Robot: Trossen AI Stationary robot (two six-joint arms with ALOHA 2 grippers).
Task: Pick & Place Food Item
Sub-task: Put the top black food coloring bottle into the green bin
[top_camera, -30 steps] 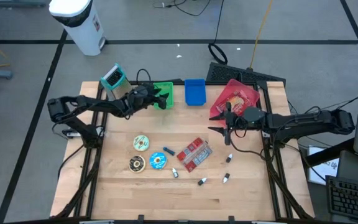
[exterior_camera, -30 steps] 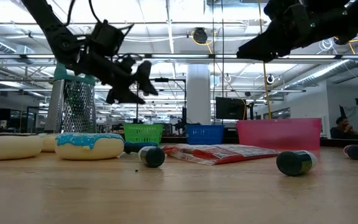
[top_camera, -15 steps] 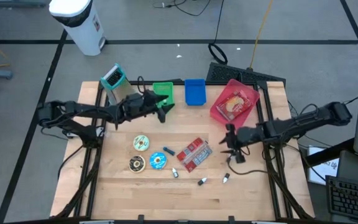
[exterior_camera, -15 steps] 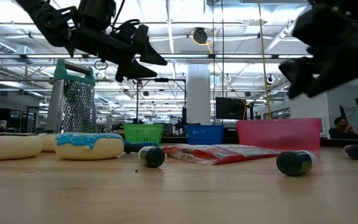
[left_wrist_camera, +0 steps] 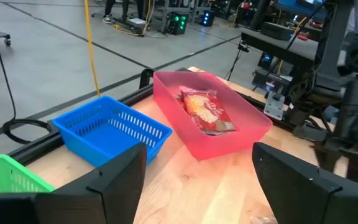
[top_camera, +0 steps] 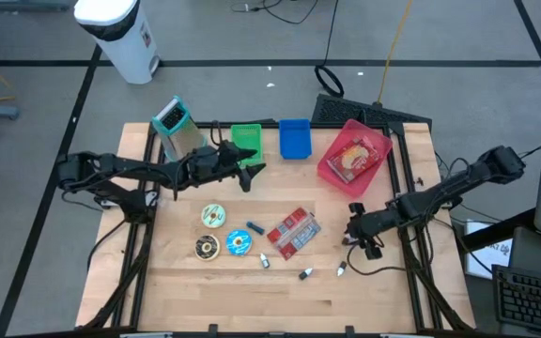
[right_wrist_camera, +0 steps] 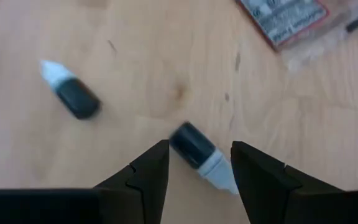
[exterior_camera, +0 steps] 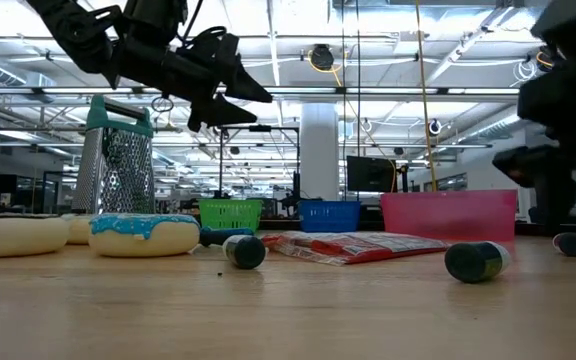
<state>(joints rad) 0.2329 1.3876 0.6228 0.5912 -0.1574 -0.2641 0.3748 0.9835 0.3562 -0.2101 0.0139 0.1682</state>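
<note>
- Food item: we see a red snack packet (top_camera: 296,230) lying flat near the middle of the desk (top_camera: 252,291), in no gripper's hold; the low view shows it (exterior_camera: 353,246) flat on the wood.
- We see a second red packet (left_wrist_camera: 207,112) lying inside the pink bin (top_camera: 376,158), which stands at the desk's far right corner.
- Right gripper (top_camera: 359,246): we find it low over the desk near the right edge, pointing steeply down. Its fingers (right_wrist_camera: 148,168) stand partly apart and hold nothing.
- A small dark tube with a white cap (right_wrist_camera: 202,157) lies on the wood between those fingers in the right wrist view; we cannot tell whether they touch it. A second tube (right_wrist_camera: 70,93) lies apart from it.
- Left gripper (top_camera: 249,169): we find it raised above the desk near the far edge, just in front of the green basket (top_camera: 247,138). Its jaws stand wide apart and empty; the low view shows it (exterior_camera: 238,93) well above the surface.
- The blue basket (top_camera: 294,138) stands at the far edge between the green basket and the pink bin.
- A metal grater (top_camera: 177,127) stands at the far left corner.
- Three toy donuts (top_camera: 220,232) lie left of the middle, beside the loose snack packet; one has blue icing (exterior_camera: 144,233).
- Further small tubes (top_camera: 304,273) lie toward the desk's near edge.
</note>
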